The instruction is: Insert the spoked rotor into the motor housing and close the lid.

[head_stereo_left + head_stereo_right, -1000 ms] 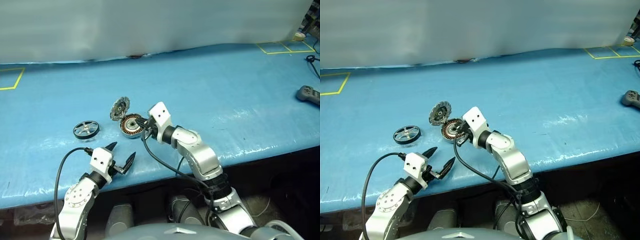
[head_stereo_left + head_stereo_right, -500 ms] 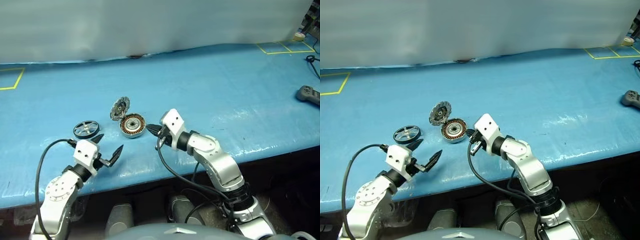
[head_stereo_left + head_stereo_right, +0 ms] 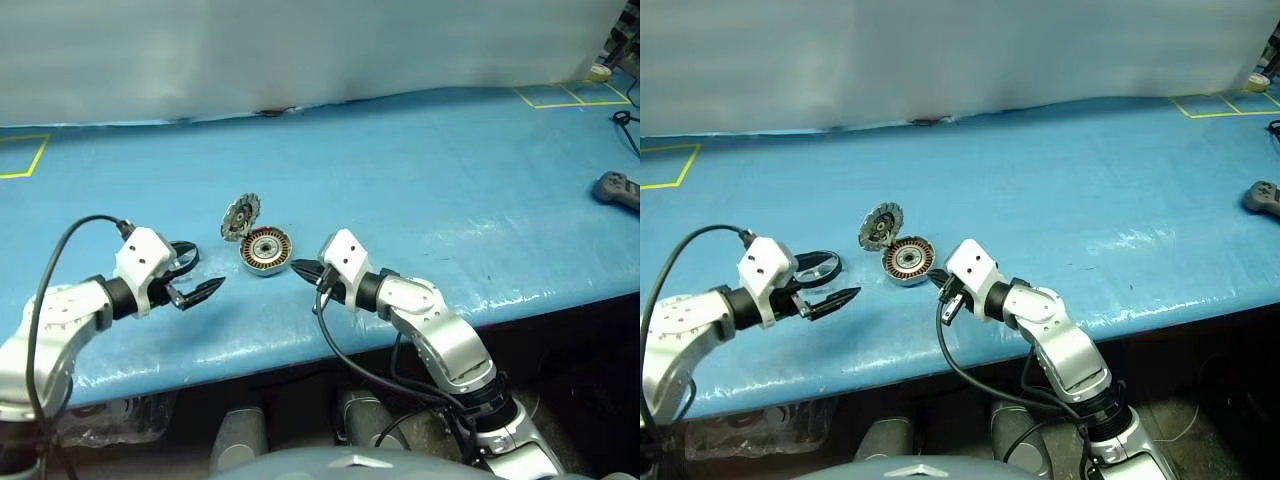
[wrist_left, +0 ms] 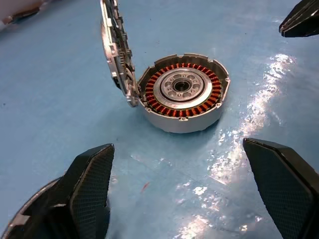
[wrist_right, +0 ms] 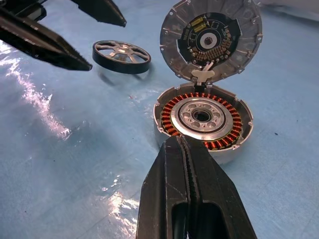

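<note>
The motor housing (image 3: 265, 250) lies on the blue table with its copper windings (image 4: 164, 102) showing. Its lid (image 3: 240, 216) stands open on the hinge, tilted up behind it. Left of them the spoked rotor (image 5: 121, 56) lies flat, partly hidden in the eye views by my left gripper (image 3: 205, 268). That gripper hovers open just in front of the rotor, pointing towards the housing and holding nothing. My right gripper (image 5: 185, 142) is shut and empty. It points at the housing's near right rim, a short gap away.
A grey handheld controller (image 3: 615, 188) lies far right. Yellow tape squares (image 3: 560, 95) mark the table's far corners. The table's front edge (image 3: 300, 355) runs just below both grippers. A pale wall closes off the back.
My left gripper has risen and swung left, from the front edge to just in front of the rotor. My right gripper has drawn back from the housing.
</note>
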